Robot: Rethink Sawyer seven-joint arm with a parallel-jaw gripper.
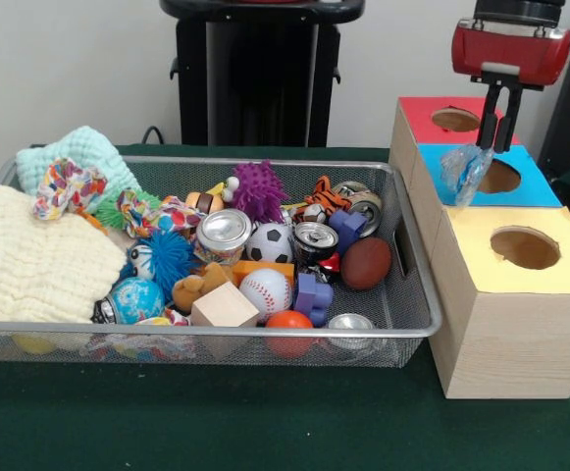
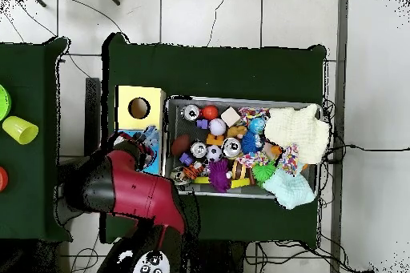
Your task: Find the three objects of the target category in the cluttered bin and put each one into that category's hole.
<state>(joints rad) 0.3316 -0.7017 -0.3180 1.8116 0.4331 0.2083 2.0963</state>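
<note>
My gripper hangs at the top right, above the blue-topped box. It is shut on a small clear creased bottle with a blue-and-white label. The bottle hangs just left of and slightly above the box's round hole. In the overhead view the arm covers most of the blue box, and the bottle shows beside it. The silver wire-mesh bin sits left of the boxes, but right of them as seen from overhead. No other clear bottle shows among its clutter.
The red-topped box stands behind the blue one and the yellow-topped box in front. The bin holds shiny cans, balls, a wooden block, patterned rags and a cream cloth.
</note>
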